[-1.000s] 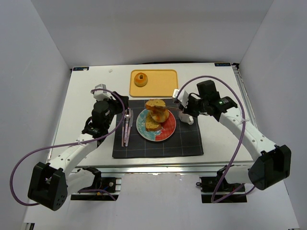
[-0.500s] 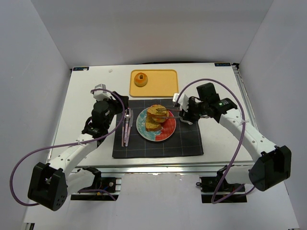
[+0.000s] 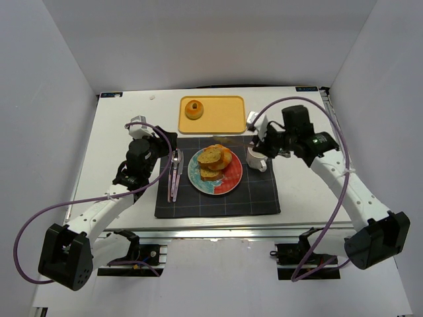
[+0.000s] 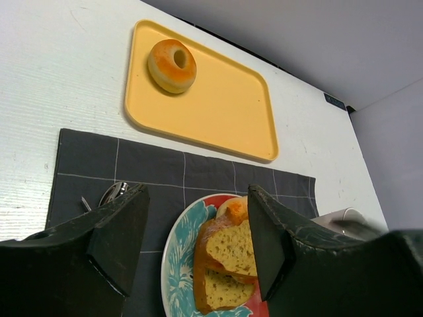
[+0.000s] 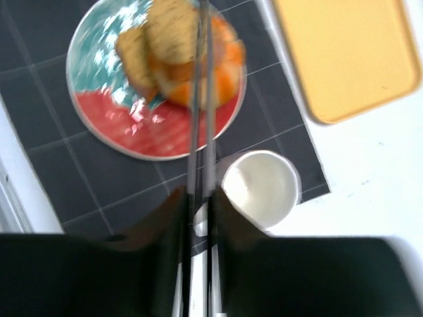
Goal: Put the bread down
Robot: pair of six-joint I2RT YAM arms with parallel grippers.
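Two tan bread slices and a golden roll lie piled on a red-and-teal plate. They also show in the left wrist view, slices and roll, and in the right wrist view. My right gripper is shut on metal tongs, whose arms reach over the plate above the bread, apart from it. My left gripper is open and empty, left of the plate.
A white cup stands right of the plate on the dark mat. Cutlery lies on the mat's left. A yellow tray behind holds an orange bun.
My right gripper has raised the tongs above the bread pile. The top slice has settled lower on the plate. The left arm has not moved.
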